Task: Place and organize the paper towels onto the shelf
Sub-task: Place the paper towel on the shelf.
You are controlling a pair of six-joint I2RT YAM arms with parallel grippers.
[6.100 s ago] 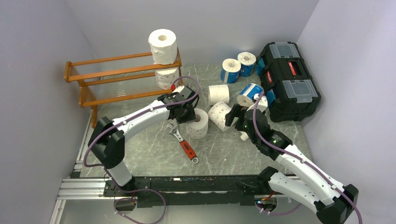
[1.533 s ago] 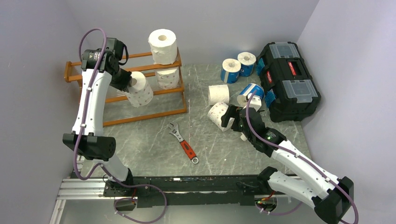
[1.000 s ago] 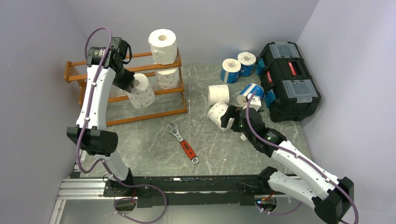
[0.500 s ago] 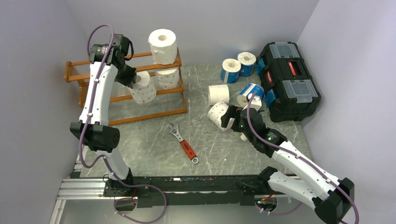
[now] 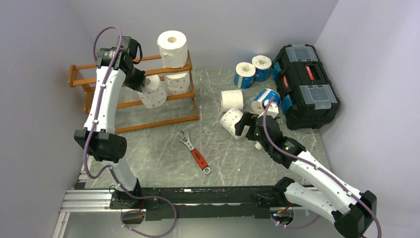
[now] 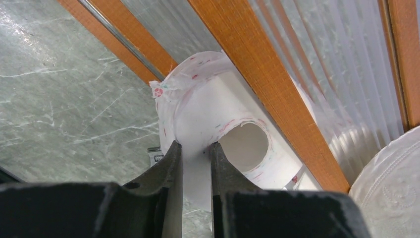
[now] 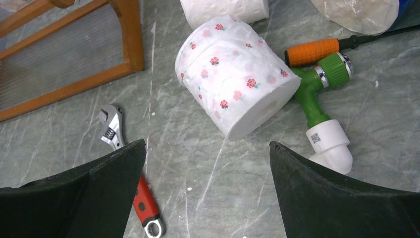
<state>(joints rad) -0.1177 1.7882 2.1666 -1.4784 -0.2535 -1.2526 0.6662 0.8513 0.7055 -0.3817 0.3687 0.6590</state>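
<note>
At shelf (image 6: 255, 64), left end effector (image 6: 195, 148) pinching printed roll (image 6: 198, 109), axis tilted near upright, right end effector (image 7: 208, 144) agape

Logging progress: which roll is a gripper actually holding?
The red-printed roll at the shelf, its wall pinched by the left gripper; nothing else is gripped.

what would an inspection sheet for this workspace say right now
surface: grey marbled table, scratched
job's things: wooden shelf holds a top roll and a middle-tier roll; held floral roll at the middle tier; loose rolls on the table
clutter: adjustable wrench, black toolbox, green hose nozzle
grippers: left fingers shut on the held floral roll's wall; right fingers open above second floral roll
cables: purple cables along both arms, no snag seen
surroundings: plain walls, nothing else seen
</note>
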